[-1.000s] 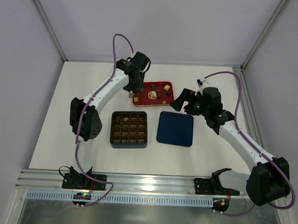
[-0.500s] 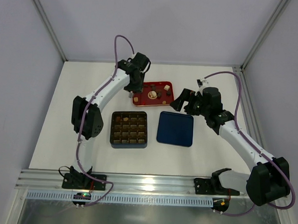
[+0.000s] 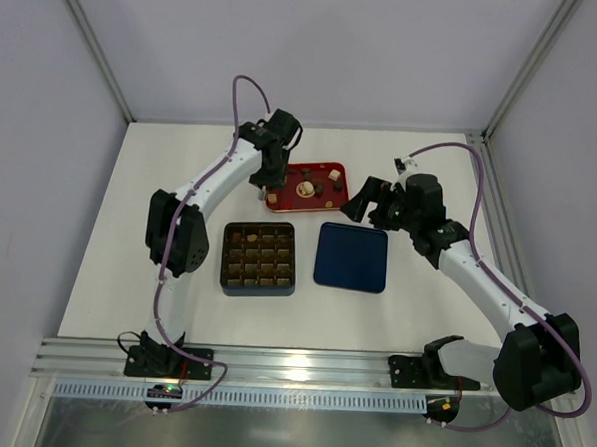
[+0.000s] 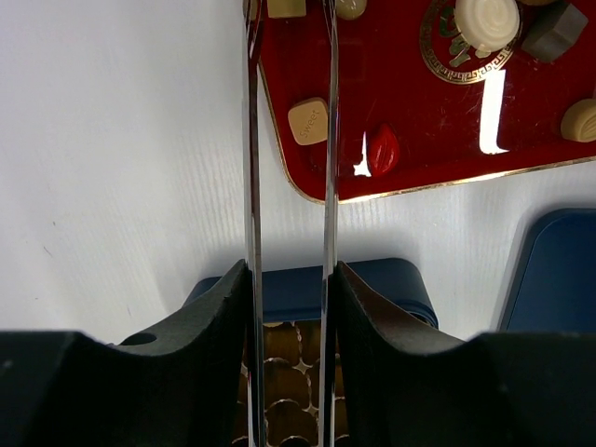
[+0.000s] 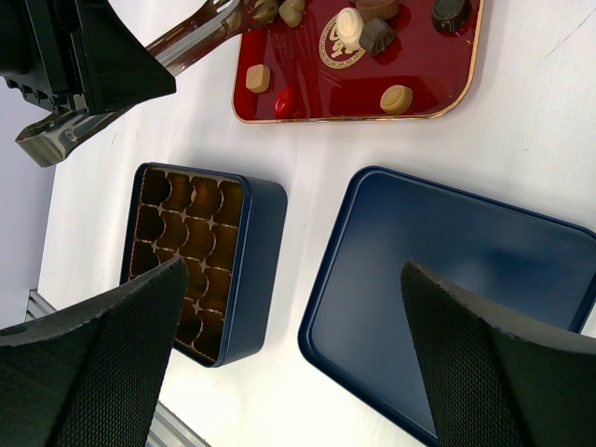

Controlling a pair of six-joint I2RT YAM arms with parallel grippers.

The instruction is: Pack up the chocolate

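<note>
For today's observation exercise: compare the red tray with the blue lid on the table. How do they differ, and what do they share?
The red tray is glossy with a gold rim; the blue lid is plain, matte navy. The tray carries scattered chocolate pieces; the lid holds nothing. The tray lies farther from the arm bases, the lid nearer, beside the compartment box. Both are flat and rounded-cornered, resting on the white table.

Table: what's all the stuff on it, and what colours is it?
Table: one, white, under everything.
Tray: one, red with a gold rim, far side of the table.
Chocolates: at least eight, cream, tan, dark brown and one red, on the tray.
Box: one, dark blue with brown cups inside, near side, left of the lid.
Lid: one, navy blue, flat beside the box.
Tongs: one pair, silver, tips over the tray's left end.
Left hand: black, gripping the tongs.
Right hand: black, open, above the lid.
</note>
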